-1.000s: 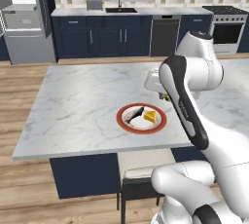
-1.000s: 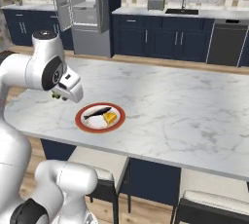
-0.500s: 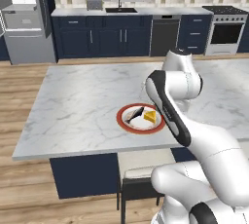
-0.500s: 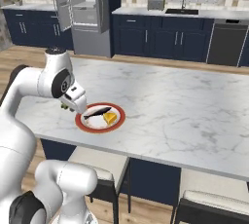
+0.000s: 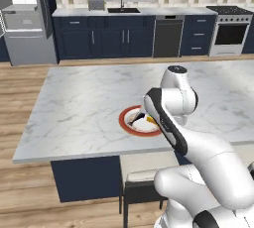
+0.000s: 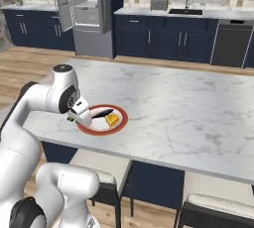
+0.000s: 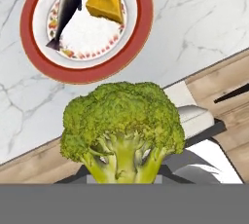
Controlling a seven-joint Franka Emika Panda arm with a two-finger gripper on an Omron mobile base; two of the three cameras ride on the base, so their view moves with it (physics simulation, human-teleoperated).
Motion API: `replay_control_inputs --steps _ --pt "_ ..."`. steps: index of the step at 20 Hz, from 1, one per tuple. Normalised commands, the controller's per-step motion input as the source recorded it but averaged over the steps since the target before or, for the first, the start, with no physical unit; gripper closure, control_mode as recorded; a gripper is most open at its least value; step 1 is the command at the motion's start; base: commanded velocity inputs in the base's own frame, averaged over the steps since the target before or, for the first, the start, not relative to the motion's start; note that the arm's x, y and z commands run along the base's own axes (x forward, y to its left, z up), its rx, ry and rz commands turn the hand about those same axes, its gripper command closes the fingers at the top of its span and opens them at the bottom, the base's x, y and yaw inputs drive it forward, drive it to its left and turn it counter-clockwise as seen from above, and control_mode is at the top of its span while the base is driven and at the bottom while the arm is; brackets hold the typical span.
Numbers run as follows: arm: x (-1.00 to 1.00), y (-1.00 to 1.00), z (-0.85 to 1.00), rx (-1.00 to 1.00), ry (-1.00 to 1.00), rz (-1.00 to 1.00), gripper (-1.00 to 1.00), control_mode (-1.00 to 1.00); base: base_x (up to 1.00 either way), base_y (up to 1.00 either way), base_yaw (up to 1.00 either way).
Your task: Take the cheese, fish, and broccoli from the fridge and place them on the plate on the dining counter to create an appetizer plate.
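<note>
The plate [image 7: 87,74], white with a red rim, lies on the dining counter [image 6: 188,108] near its front edge. On it are the dark fish [image 7: 68,9] and the orange cheese [image 7: 106,1], side by side. My gripper [image 6: 73,119] is shut on the broccoli [image 7: 124,128], a bumpy green floret held by its stalk. It hangs above the counter's front edge, just short of the plate [image 6: 102,129]. In the left base view my arm covers the right side of the plate [image 5: 130,123]. The fridge [image 6: 82,9] stands far back with its door open.
Padded stools [image 6: 104,165] [image 5: 144,177] stand under the counter's near edge, above a wood floor [image 7: 228,111]. The wall counter with a sink [image 5: 121,10] and a stove [image 5: 230,31] line the far wall.
My arm has swung in from the counter's side toward the plate, carrying the broccoli with it. The fish and cheese have stayed put.
</note>
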Motion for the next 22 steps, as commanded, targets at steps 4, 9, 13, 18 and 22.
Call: replay_control_inputs --steps 4,9,13,18,22 --pt "0.56 0.00 -0.39 0.00 0.08 0.00 1.00 -1.00 0.00 0.00 0.00" --pt "0.65 0.00 -0.26 0.00 0.04 -0.02 1.00 -1.00 0.00 0.00 0.00" --pt "0.51 0.00 -0.25 0.00 0.04 -0.02 1.00 -1.00 0.00 0.00 0.00" --pt "0.49 0.03 -0.37 0.00 0.02 -0.02 1.00 -1.00 0.00 0.00 0.00" --pt "0.44 0.03 -0.43 0.00 0.01 -0.02 1.00 -1.00 0.00 0.00 0.00"
